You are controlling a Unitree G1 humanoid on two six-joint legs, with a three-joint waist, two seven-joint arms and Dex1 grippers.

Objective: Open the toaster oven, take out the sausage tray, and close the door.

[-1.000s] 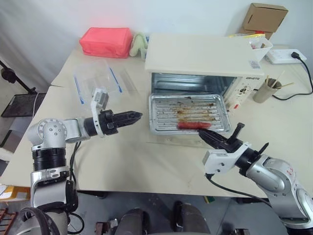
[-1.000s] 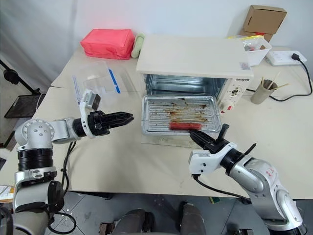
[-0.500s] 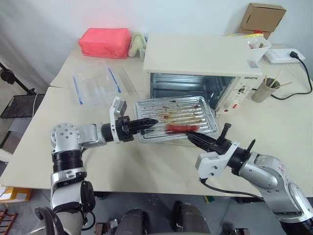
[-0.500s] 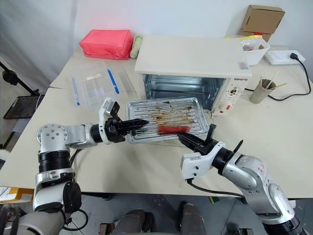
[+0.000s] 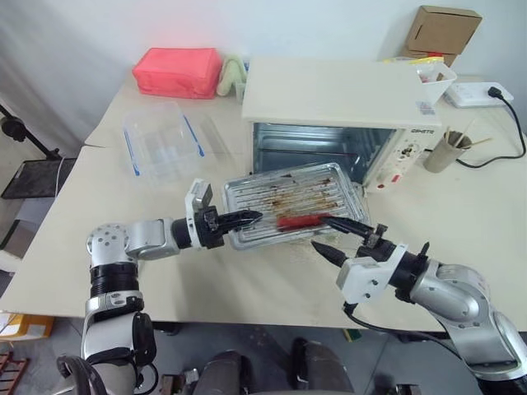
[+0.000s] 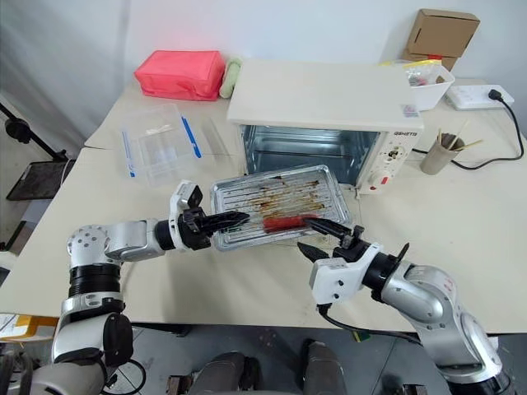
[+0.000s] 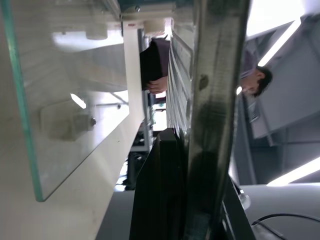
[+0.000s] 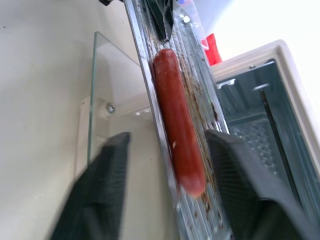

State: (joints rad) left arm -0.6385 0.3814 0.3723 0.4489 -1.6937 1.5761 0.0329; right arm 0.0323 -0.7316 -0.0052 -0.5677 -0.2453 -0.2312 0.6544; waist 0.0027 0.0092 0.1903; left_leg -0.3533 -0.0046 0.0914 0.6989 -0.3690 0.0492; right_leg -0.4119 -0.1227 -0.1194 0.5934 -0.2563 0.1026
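Observation:
The cream-white toaster oven (image 5: 333, 95) stands open at the back of the table. Its glass door (image 8: 100, 95) lies folded down flat in front of it. Out in front of the oven, raised over the door and tilted, is the silver sausage tray (image 5: 288, 193), with one red sausage (image 5: 303, 220) near its front rim. My left gripper (image 5: 247, 219) is shut on the tray's left rim. My right gripper (image 5: 336, 238) is open, with a finger on each side of the tray's front right rim by the sausage, not gripping it.
A clear plastic container (image 5: 160, 140) and a red pouch (image 5: 179, 70) lie at the back left. A cup of sticks (image 5: 449, 150), a white basket (image 5: 436, 78), a power strip (image 5: 478, 93) and a cardboard box (image 5: 449, 25) stand to the oven's right. A person (image 7: 255, 80) shows in the left wrist view.
My left gripper swung in to the tray's left rim and shut on it. The tray came out of the oven, toward the left and front. My right gripper opened off the front rim.

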